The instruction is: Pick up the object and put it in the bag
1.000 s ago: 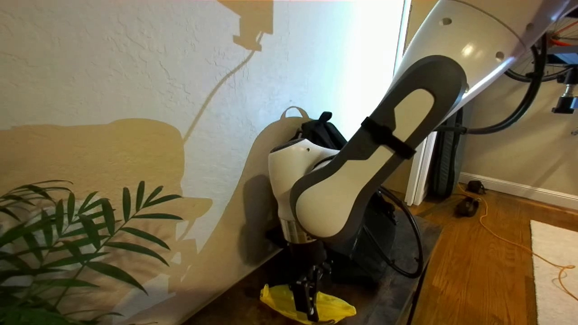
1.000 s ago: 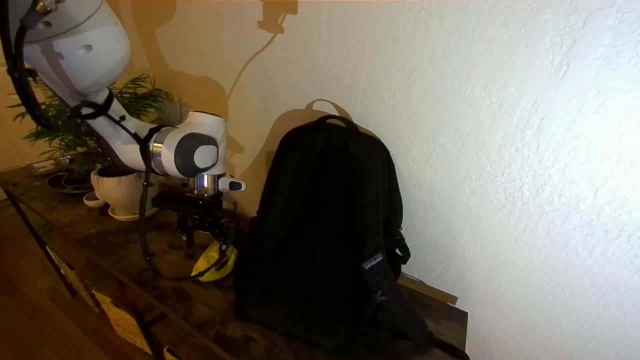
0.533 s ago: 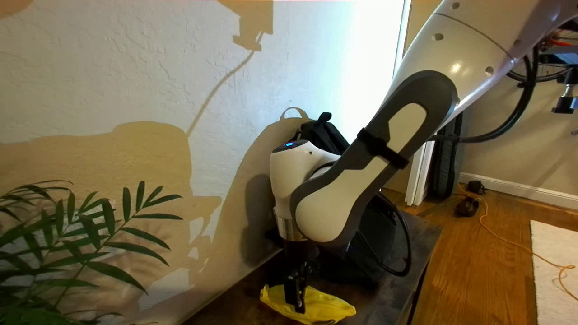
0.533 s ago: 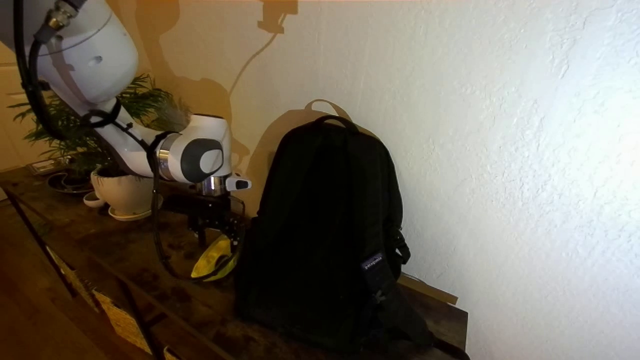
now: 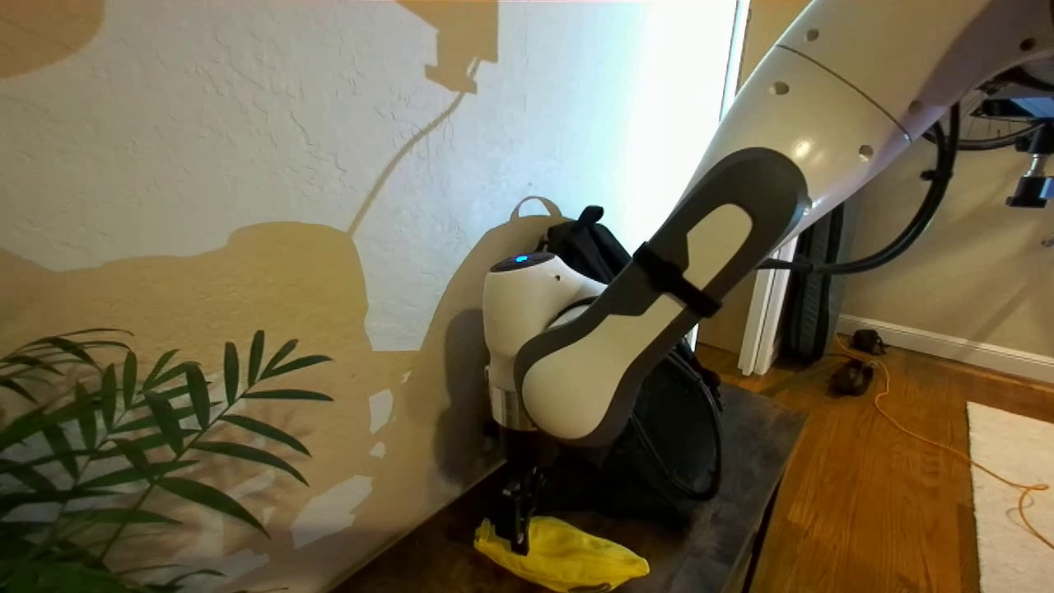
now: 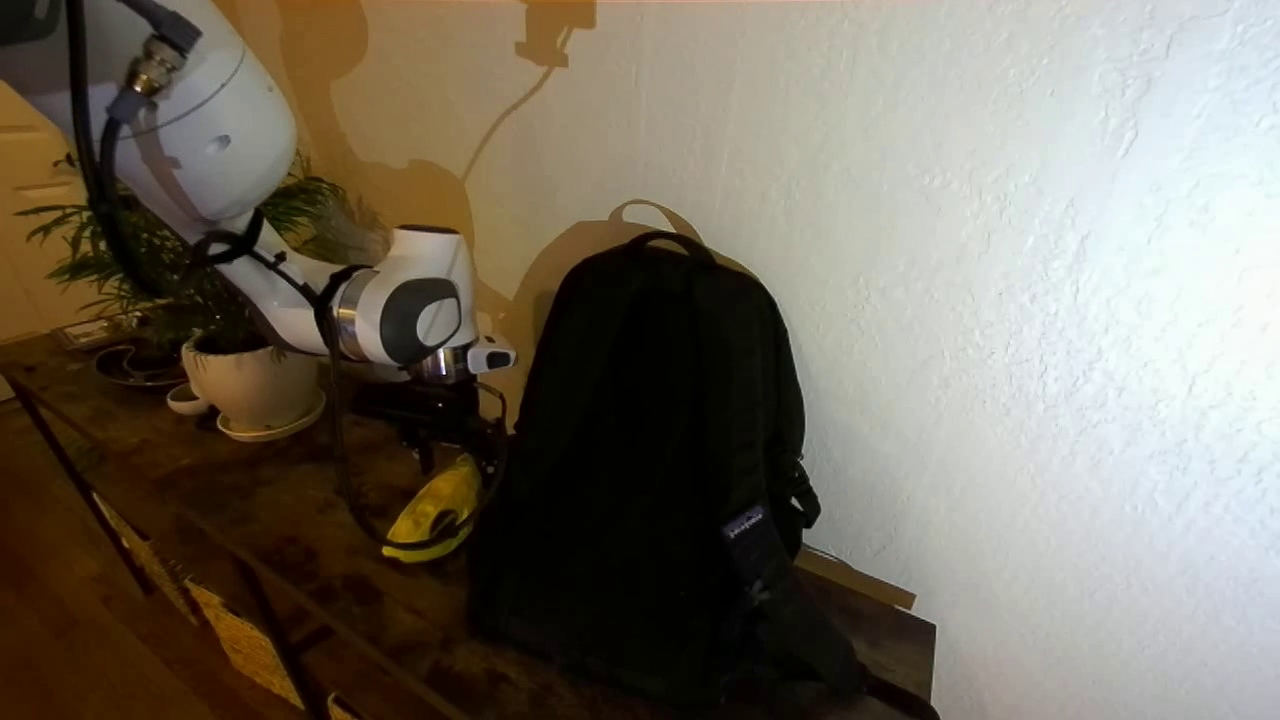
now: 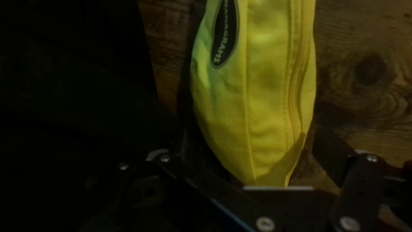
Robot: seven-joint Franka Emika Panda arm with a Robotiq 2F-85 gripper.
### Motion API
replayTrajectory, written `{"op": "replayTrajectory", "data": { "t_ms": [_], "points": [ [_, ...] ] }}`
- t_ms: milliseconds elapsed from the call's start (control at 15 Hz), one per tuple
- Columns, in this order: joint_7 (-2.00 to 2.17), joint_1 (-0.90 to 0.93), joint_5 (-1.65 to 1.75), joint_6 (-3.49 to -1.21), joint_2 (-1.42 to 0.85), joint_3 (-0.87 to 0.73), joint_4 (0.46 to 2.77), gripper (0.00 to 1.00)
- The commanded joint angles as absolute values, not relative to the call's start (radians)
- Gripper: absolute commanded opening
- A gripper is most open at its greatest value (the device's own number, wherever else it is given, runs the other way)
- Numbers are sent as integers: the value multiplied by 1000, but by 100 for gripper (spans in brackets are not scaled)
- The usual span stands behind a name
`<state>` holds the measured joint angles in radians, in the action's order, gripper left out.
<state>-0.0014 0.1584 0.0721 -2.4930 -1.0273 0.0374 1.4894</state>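
Lying beneath the gripper (image 7: pixel 252 140), tapered end framed by the widely spread jaws, the yellow pouch (image 7: pixel 254 96) is not yet held.
Closing here would probably catch only that narrow tip, so the soft body reaching out past the gripper could sag and slip free on lifting. Just beside the jaws stands the black backpack (image 6: pixel 640 450); a sideways drift of the gripper might snag its fabric or tip it.

A textured white wall (image 6: pixel 1000 300) is being brightly lit in both exterior views. The wooden floor (image 5: pixel 889 486) is being partly covered by a pale rug (image 5: pixel 1009 441).
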Motion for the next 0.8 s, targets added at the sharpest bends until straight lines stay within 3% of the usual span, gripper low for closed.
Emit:
{"op": "replayTrajectory", "data": {
  "t_ms": [0, 733],
  "points": [
    [-3, 155, 73, -2486, -998, 43, 1512, 100],
    [14, 150, 60, -2463, -966, 48, 1577, 100]
  ]
}}
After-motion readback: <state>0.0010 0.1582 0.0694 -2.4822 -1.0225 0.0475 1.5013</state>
